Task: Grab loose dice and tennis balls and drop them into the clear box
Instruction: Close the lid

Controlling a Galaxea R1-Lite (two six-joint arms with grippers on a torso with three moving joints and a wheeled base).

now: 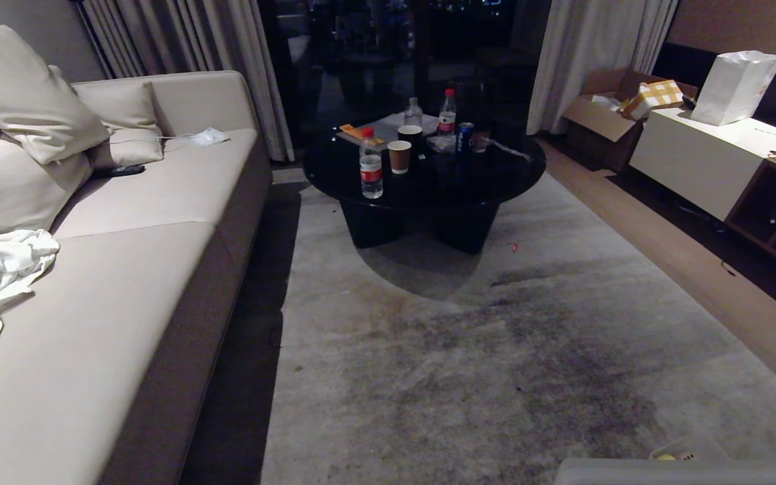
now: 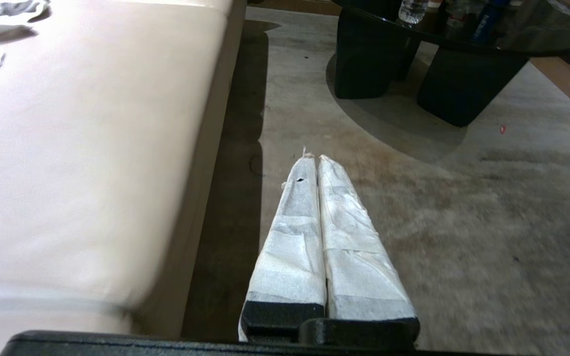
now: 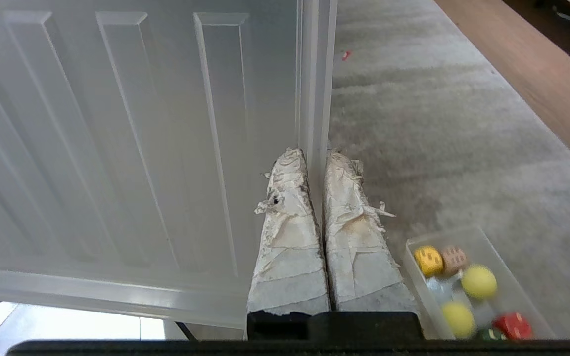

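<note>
The clear box [image 3: 416, 277] stands on the carpet beside my right gripper [image 3: 317, 155]. Inside it lie a yellow die [image 3: 428, 260], a beige die [image 3: 454, 258] and two tennis balls [image 3: 479, 282] [image 3: 458, 318], along with a red die [image 3: 511, 325] and a dark green one. My right gripper is shut and empty above the rim of a flat ribbed grey-white panel. My left gripper [image 2: 314, 158] hangs shut and empty over the carpet next to the sofa. In the head view only the box's corner [image 1: 688, 448] and the panel's edge [image 1: 684, 471] show.
A long beige sofa [image 1: 125, 269] with cushions and a white cloth runs along the left. A round black coffee table [image 1: 422, 182] carrying bottles and cups stands ahead on the grey carpet [image 1: 496, 350]. A low cabinet [image 1: 704, 162] and a cardboard box are at the right.
</note>
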